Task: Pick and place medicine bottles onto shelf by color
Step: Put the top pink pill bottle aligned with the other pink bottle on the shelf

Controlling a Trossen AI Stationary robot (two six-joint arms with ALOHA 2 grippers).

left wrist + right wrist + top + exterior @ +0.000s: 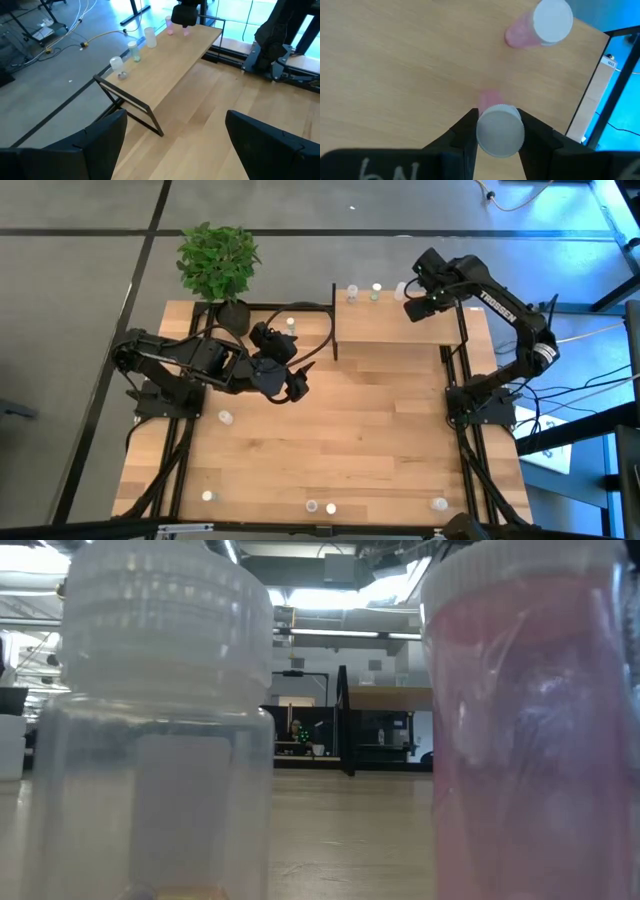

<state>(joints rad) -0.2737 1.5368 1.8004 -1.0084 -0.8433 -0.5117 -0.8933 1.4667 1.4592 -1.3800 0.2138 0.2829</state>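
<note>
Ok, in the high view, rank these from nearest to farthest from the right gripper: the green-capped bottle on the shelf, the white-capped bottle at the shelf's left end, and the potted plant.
From the right gripper, shut on a pink bottle over the right end of the shelf:
1. green-capped bottle, on the shelf's back edge, just left of the gripper.
2. white-capped bottle, at the shelf's left end.
3. potted plant, at the table's far left corner.

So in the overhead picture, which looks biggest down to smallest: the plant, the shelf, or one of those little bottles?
1. Shelf, largest, though an arm covers part of it.
2. Plant, somewhat smaller.
3. Bottle on the table, by far the smallest.
</note>
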